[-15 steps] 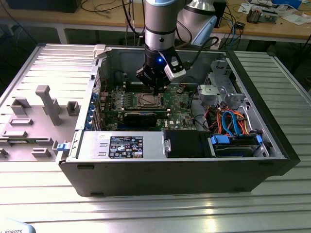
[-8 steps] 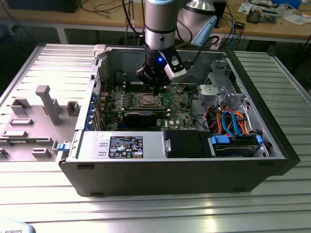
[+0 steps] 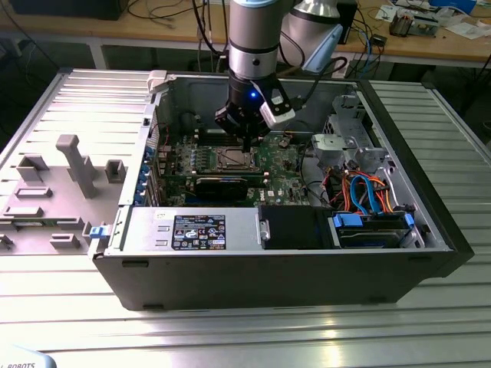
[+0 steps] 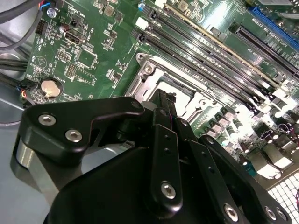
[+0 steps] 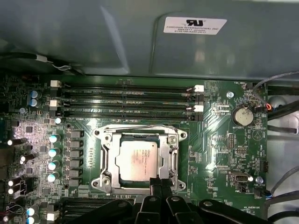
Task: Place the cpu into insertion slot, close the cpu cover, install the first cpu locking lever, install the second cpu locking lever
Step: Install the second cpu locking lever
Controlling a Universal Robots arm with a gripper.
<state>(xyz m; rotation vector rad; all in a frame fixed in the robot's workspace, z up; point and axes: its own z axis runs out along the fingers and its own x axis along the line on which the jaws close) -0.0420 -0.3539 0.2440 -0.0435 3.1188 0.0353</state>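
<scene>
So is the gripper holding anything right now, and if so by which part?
Nothing seems held. The gripper has its fingers together at the edge of the cpu cover, which lies closed over the cpu; whether it touches the cover cannot be told.

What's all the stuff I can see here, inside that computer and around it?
case: one, black and grey, open on the metal table
table: one, silver, ribbed, under the case
board: one, green, on the case floor
slot: one, silver-rimmed, mid-board
cpu: one, silvery, lying in the slot
cover: one, silver frame, down around the cpu
memory slots: several, black, beside the slot
coin battery: one, silver, near the board's edge
card: one, long, black, next to the slot
cables: several, orange and blue, at the exterior view's right
plastic tray: one, grey, at the exterior view's left
arm: one, grey, over the case
claw: one, black, shut, tips at the cover's edge
</scene>
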